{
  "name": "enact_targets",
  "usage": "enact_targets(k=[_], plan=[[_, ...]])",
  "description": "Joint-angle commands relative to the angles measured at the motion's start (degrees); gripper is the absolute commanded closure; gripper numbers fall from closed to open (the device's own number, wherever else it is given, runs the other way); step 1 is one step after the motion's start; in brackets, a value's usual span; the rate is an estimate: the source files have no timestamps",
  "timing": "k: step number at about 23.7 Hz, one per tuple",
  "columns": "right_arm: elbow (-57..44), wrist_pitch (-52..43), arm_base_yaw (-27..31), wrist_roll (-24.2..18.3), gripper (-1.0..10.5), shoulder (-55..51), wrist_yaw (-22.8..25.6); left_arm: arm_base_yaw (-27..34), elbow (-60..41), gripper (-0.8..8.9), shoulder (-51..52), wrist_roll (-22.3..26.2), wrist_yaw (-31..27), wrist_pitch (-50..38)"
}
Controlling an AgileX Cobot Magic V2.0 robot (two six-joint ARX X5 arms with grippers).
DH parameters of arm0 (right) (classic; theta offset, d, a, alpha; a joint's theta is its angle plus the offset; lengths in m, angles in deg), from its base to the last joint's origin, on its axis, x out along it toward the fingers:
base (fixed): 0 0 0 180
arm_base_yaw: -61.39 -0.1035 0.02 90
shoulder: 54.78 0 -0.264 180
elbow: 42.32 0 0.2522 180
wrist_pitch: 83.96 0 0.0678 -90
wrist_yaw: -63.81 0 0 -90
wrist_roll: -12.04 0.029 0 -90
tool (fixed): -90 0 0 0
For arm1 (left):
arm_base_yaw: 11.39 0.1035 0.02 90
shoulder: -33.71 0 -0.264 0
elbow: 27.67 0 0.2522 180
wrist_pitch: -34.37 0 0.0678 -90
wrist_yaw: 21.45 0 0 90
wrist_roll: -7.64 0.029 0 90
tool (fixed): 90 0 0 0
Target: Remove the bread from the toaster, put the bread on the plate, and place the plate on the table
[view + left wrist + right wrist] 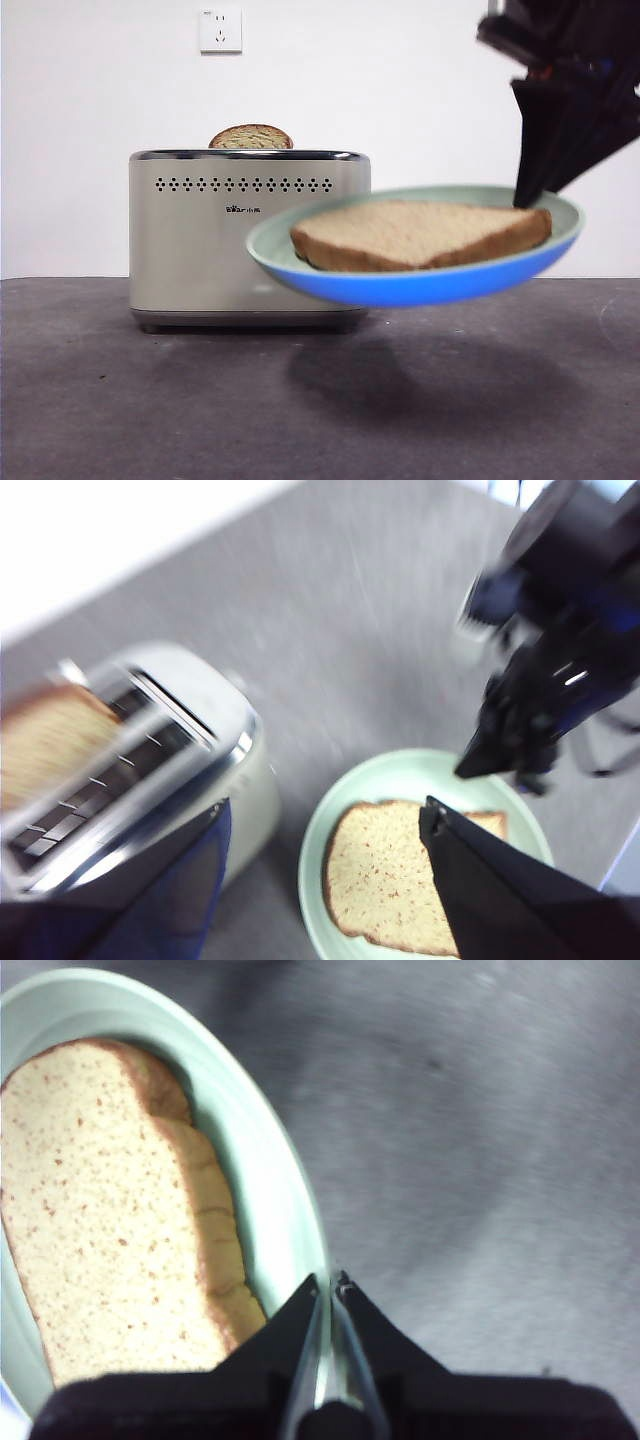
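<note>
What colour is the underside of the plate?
Bright blue underneath, pale mint-green on top; the plate shows this best in the front view.

A plain white wall (pixel 420 110) is seen behind a broad, dark grey matte surface (pixel 100 400). A white rectangular wall socket (pixel 220 30) is mounted high on the wall. Even, bright light is cast, and a soft shadow (pixel 430 385) is thrown onto the grey surface.

Right claw (pixel 527 200) comes down from the upper right of the front view, jaws pinched thin on the rim of the plate (pixel 420 285), carrying it off the desk. Left claw (pixel 325 820) hangs above, jaws spread wide, gripping nothing.
</note>
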Motion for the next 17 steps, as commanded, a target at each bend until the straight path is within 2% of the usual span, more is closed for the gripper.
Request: enact_targets(k=[1,7,17], plan=[[0.1,-1.1,2.2,-1.6,9.6,3.2,-0.2,-0.1,0.0,4.92,4.3,0.5,-0.2,-0.4],[0.1,-5.3,5.3,-2.0,9.6,14.4,-0.7,-0.3,0.0,4.92,15.4,0.5,-0.3,-0.5],[0.1,-7.6,5.3,-1.9,9.4,23.3,-0.1,-0.3,0.0,4.96,20.7,0.5,-1.8,2.3]])
